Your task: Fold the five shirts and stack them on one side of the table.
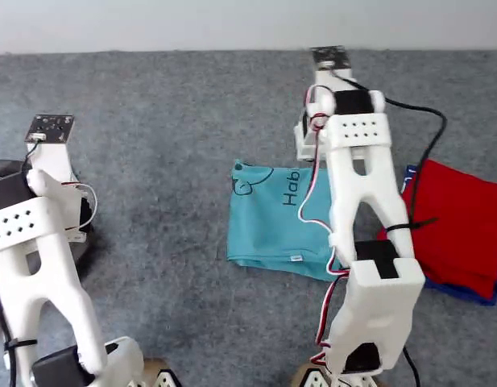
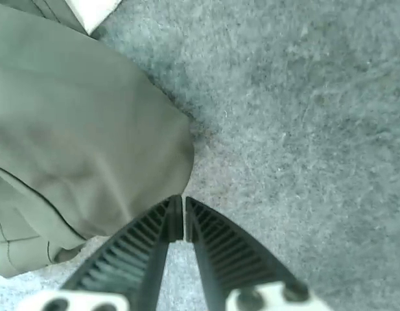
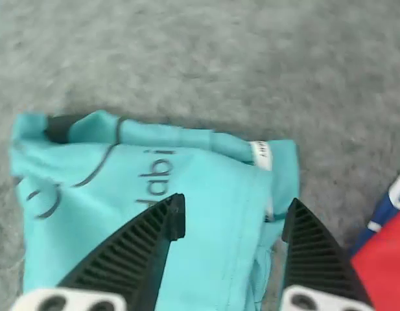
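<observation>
Right hand (image 3: pixel 235 207) above teal shirt (image 3: pixel 206 168), print (image 1: pixel 291 189) sideways.

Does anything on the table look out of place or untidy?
The folded teal shirt lies alone mid-table, apart from the red shirt stacked on the blue shirt at the table's side. Nothing looks damaged.

A folded teal shirt (image 1: pixel 268 230) is lying on the grey worktop (image 1: pixel 167 145), the right arm (image 1: pixel 361 189) hanging over its edge. Just beside it, a red shirt (image 1: pixel 461 222) is sitting atop a blue shirt (image 1: pixel 467 292).
</observation>
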Controlling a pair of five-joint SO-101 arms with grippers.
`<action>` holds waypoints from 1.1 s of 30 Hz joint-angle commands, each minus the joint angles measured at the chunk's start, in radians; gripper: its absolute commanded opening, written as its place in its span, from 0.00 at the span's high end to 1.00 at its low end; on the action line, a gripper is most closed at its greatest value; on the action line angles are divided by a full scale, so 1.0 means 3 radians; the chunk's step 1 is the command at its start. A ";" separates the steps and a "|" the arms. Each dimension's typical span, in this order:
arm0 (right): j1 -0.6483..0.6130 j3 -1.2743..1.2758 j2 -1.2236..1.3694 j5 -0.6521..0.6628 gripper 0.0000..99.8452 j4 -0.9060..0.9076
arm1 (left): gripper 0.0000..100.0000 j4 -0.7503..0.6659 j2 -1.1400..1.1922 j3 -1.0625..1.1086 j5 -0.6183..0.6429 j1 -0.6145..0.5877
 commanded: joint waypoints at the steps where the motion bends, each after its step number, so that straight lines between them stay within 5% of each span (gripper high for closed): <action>1: 0.0095 -0.0138 0.0115 -0.0102 0.78 0.0013 | 0.99 -0.0036 -0.0072 -0.0008 -0.0031 0.0000; 33: 0.0182 -0.0245 0.0826 -0.0087 0.89 -0.0192 | 0.99 -0.0041 -0.0066 -0.0008 -0.0031 0.0005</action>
